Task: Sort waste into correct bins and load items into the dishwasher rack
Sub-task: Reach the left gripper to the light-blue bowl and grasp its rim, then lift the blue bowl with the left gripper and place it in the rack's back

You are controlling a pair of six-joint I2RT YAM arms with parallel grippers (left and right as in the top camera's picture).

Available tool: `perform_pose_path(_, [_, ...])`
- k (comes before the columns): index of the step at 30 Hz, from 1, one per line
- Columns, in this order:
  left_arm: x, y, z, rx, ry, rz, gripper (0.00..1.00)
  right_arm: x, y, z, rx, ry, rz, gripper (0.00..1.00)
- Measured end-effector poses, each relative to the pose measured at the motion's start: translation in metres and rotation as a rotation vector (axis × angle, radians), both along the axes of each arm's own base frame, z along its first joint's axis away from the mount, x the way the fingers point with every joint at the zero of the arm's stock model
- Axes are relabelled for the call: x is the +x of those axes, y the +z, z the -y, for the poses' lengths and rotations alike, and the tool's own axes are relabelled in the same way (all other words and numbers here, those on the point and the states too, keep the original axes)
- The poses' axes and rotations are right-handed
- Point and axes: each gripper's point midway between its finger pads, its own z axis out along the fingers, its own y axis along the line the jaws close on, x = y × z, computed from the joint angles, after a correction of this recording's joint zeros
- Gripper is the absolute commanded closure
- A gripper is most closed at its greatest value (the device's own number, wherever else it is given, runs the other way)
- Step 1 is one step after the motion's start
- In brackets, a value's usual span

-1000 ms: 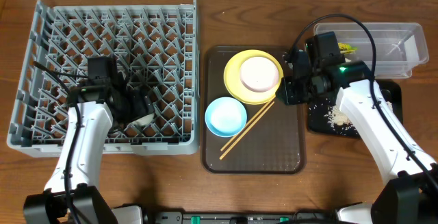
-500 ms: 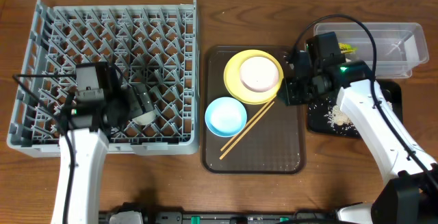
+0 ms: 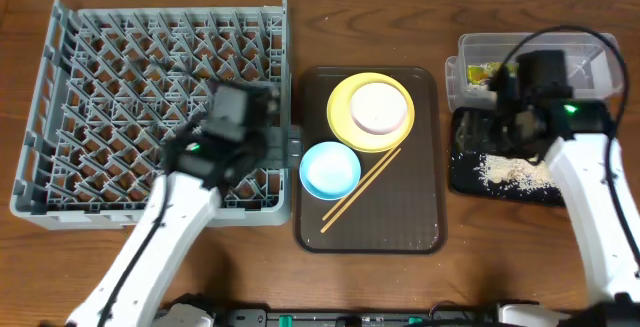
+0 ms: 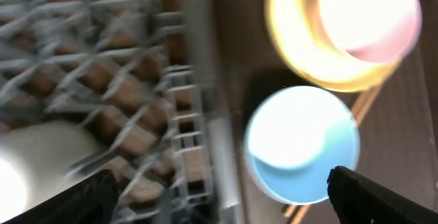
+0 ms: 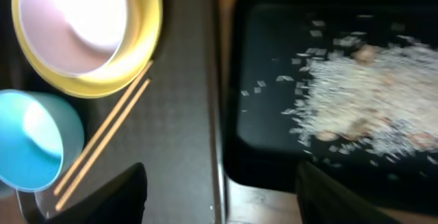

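The grey dishwasher rack fills the left. My left gripper hangs open and empty over its right edge; its fingers frame the rack wall and the light-blue bowl. A blurred white cup lies in the rack. The yellow plate carries the white bowl, with the blue bowl and chopsticks beside it. My right gripper is open and empty above the black tray, which holds rice scraps. A green-and-yellow wrapper lies in the clear tub.
A brown serving tray under the plate, bowls and chopsticks sits between the rack and the black tray. The clear tub stands right behind the black tray. Bare wooden table runs along the front edge.
My left arm has swung right from the rack's lower part to its right edge, leaving the cup behind. My right arm has moved from the brown tray's edge to over the black tray and opened.
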Motion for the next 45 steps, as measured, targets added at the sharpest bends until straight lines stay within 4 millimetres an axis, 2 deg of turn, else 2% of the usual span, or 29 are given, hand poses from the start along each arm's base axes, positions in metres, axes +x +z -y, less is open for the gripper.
perform_pose_path(4, [0.004, -0.009, 0.054, 0.017, -0.136, -0.012, 0.00, -0.003, 0.009, 0.013, -0.003, -0.040, 0.023, 0.31])
perform_pose_path(8, [-0.002, -0.031, 0.100, 0.058, -0.253, -0.025, 0.00, -0.004, 0.010, 0.018, -0.006, -0.053, 0.021, 0.31])
perform_pose_path(12, [-0.013, -0.052, 0.136, 0.087, -0.359, -0.024, 0.00, -0.004, 0.009, 0.018, -0.006, -0.054, 0.021, 0.31])
perform_pose_path(14, [-0.018, -0.062, 0.146, 0.099, -0.393, -0.033, 0.00, -0.004, 0.009, 0.018, -0.006, -0.053, 0.020, 0.31])
perform_pose_path(17, [-0.024, -0.076, 0.152, 0.121, -0.414, -0.060, 0.04, -0.005, 0.009, 0.018, -0.006, -0.054, 0.018, 0.31])
perform_pose_path(21, [-0.024, -0.096, 0.151, 0.157, -0.416, -0.098, 0.16, -0.005, 0.009, 0.018, -0.006, -0.053, 0.018, 0.32])
perform_pose_path(25, [-0.025, -0.110, 0.150, 0.179, -0.417, -0.126, 0.22, -0.005, 0.009, 0.018, -0.006, -0.053, 0.018, 0.32])
perform_pose_path(34, [-0.033, -0.136, 0.152, 0.215, -0.432, -0.180, 0.52, -0.005, 0.009, 0.018, -0.006, -0.053, 0.018, 0.32])
perform_pose_path(35, [-0.035, -0.138, 0.153, 0.221, -0.442, -0.185, 0.58, -0.005, 0.009, 0.018, -0.006, -0.053, 0.018, 0.32])
perform_pose_path(43, [-0.044, -0.141, 0.158, 0.231, -0.464, -0.195, 0.85, -0.005, 0.009, 0.018, -0.006, -0.054, 0.018, 0.32])
perform_pose_path(45, [-0.044, -0.142, 0.158, 0.233, -0.464, -0.197, 0.89, -0.005, 0.009, 0.018, -0.006, -0.054, 0.018, 0.33])
